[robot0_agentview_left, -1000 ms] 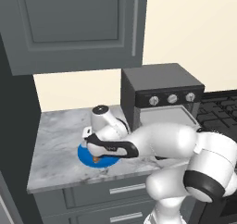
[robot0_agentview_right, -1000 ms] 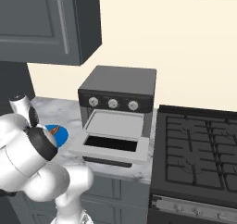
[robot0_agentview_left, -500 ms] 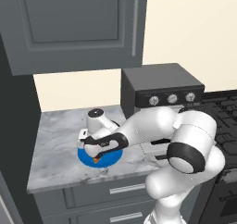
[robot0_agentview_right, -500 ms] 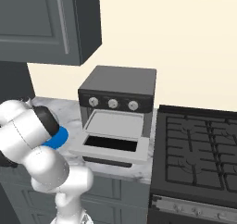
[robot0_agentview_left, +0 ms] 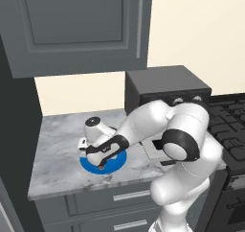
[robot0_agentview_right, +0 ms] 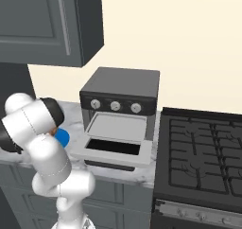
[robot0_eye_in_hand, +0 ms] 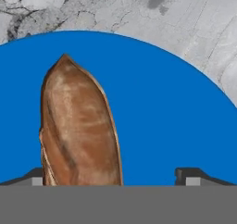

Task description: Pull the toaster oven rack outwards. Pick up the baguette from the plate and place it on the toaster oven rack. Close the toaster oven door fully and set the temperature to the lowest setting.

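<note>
The brown baguette point(robot0_eye_in_hand: 78, 130) lies on the blue plate point(robot0_eye_in_hand: 162, 116), pointed end away from the hand. My gripper point(robot0_eye_in_hand: 111, 177) is open just above the plate, with the loaf between the fingertips point(robot0_eye_in_hand: 192, 174), close to the left one. From the left base camera, the gripper point(robot0_agentview_left: 101, 163) hangs low over the plate point(robot0_agentview_left: 117, 163) on the marble counter. The toaster oven point(robot0_agentview_right: 120, 88) stands to the right with its door point(robot0_agentview_right: 113, 152) folded down flat. Its light-grey rack point(robot0_agentview_right: 116, 127) is inside, behind the door.
A black stovetop point(robot0_agentview_right: 203, 152) lies right of the oven. Grey wall cabinets point(robot0_agentview_left: 76, 25) hang above the counter point(robot0_agentview_left: 57, 145). My own white arm point(robot0_agentview_left: 158, 125) arches between the plate and the oven. Drawers point(robot0_agentview_left: 119, 197) run below the counter's front edge.
The hand has shifted slightly left and down over the plate, and the elbow has swung up and over. The jaws have stayed wide apart.
</note>
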Tool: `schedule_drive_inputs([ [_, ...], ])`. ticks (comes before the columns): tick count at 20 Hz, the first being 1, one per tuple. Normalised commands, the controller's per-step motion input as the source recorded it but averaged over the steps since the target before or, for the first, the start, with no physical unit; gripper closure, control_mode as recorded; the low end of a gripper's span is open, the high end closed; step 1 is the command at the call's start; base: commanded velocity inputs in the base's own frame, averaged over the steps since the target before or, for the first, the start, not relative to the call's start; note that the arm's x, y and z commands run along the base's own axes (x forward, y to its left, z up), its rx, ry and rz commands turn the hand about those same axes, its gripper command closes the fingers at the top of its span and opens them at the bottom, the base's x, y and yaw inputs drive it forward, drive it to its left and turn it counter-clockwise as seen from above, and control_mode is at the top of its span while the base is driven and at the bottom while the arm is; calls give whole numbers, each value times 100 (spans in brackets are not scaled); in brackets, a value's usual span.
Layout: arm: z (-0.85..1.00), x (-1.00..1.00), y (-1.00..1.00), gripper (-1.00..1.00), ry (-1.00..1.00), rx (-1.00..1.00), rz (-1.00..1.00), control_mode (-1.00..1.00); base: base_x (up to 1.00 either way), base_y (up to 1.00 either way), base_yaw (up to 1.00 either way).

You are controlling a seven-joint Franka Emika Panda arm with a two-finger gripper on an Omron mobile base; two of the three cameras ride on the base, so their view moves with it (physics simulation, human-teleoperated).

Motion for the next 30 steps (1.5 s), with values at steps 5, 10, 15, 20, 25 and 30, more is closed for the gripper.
schedule_drive_inputs([
  [5, -48, 0, 0, 100, 0, -4, -3, -100, 0, 0, 0],
  [10, -20, 0, -14, 100, 0, 1, -9, -100, 0, 0, 0],
  [15, 3, 0, -47, 100, -1, 10, -16, -100, 0, 0, 0],
  [20, 36, 0, -38, 100, -9, 13, -18, -100, 0, 0, 0],
  [25, 63, -2, -3, 100, -20, 6, -12, -100, 0, 0, 0],
  [30, 60, -4, 0, 100, -12, 0, -8, -100, 0, 0, 0],
])
